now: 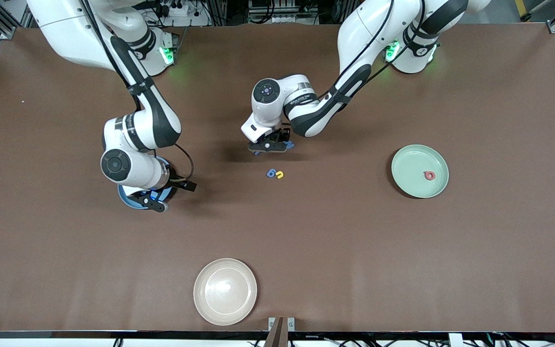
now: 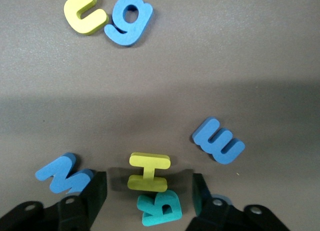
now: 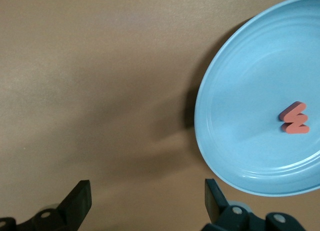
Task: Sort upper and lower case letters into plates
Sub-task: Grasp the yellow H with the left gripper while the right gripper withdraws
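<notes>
1. Across the brown table [image 1: 306,250] in the front view, the left gripper [image 1: 269,146] hangs low over a small cluster of letters near the middle; a blue g [image 1: 271,173] and a yellow c [image 1: 280,175] lie touching each other, nearer the camera than that cluster; the mint green plate [image 1: 408,185] sits toward the left arm's end with a red-pink letter [image 1: 429,175] in it; the right gripper [image 1: 150,198] hovers over the blue plate [image 1: 125,198], which the arm mostly hides; a cream-beige plate [image 1: 225,291] lies near the camera's edge of the table.
2. Seen from the left wrist, the fingers [image 2: 95,191] stand apart on either side of a yellow H [image 2: 148,172], not yet touching it; a teal letter [image 2: 159,207] lies against the H; a blue M [image 2: 61,174] and a blue E [image 2: 219,141] lie just outside the fingers.
3. Seen from the right wrist, the jaws are spread wide and empty over bare table beside the blue plate, which holds a red-pink W [image 3: 294,118].
</notes>
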Tool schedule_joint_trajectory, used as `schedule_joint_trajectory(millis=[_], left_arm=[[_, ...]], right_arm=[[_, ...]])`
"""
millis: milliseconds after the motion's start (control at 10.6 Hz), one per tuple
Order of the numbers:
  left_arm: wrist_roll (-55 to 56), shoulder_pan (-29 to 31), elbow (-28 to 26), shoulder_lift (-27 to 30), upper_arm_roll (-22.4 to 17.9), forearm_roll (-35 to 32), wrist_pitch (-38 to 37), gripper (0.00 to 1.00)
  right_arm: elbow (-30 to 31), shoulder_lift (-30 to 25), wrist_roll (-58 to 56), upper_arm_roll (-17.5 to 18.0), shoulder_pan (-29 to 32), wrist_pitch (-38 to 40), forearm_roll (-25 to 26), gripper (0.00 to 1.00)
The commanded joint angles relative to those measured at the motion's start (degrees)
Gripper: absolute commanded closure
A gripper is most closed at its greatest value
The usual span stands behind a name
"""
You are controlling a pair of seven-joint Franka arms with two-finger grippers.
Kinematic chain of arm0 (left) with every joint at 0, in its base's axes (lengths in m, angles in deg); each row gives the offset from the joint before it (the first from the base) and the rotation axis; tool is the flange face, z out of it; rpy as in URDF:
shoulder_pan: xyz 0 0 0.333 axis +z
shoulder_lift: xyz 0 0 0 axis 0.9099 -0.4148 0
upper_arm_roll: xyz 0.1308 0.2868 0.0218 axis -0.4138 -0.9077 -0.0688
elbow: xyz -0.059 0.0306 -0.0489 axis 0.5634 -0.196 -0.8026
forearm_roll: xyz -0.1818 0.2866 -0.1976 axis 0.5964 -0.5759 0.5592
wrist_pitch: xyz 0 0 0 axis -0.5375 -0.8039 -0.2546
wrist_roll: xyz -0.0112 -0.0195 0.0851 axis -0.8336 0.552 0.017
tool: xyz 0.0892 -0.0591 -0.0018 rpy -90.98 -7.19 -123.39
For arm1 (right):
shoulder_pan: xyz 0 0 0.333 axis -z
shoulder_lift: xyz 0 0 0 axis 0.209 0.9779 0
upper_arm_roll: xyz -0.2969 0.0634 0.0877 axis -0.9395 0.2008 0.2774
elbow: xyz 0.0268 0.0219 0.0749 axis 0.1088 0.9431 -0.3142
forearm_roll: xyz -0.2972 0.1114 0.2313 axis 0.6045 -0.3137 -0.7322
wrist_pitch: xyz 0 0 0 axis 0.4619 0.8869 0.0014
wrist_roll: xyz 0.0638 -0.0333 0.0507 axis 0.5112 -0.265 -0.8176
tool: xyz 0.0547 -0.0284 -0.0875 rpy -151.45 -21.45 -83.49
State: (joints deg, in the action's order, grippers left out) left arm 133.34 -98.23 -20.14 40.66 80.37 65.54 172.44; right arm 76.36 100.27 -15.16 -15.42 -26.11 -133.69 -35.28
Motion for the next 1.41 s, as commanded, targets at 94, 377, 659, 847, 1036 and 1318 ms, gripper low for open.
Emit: schedule_joint_trajectory(millis=[94,377,659,847,1036,1318], left_arm=[[2.13,-0.83,1.13,-1.1,-0.43,-1.87,0.65,0.32],[2.13,-0.83,1.13,-1.37,-0.7,-1.95,0.65,0.38],[1.95,-0.57,1.13,-1.19,-0.7,-2.04,0.65,0.92],[2.13,0.83,1.13,-0.32,-0.78,-1.69,0.65,1.0],[2.13,3.28,1.3,1.35,-0.7,-1.69,0.65,1.0],[1.61,6.62,1.39,7.31,-0.52,-1.43,-1.71,1.0]], right_arm=[[-0.24,0.25,-1.35,0.02,0.51,-0.29,-0.04,0.0],[-0.24,0.25,-1.97,-0.07,0.77,-0.38,-0.13,0.0],[-0.5,0.25,-1.97,-0.07,0.6,-0.38,-0.22,0.0],[-0.68,0.25,-1.89,-0.07,0.6,-0.38,-0.22,0.0],[-0.68,0.25,-1.88,-0.07,0.34,-0.38,-0.31,0.0],[-1.03,0.25,-2.14,0.81,-2.55,-0.55,0.04,0.0]])
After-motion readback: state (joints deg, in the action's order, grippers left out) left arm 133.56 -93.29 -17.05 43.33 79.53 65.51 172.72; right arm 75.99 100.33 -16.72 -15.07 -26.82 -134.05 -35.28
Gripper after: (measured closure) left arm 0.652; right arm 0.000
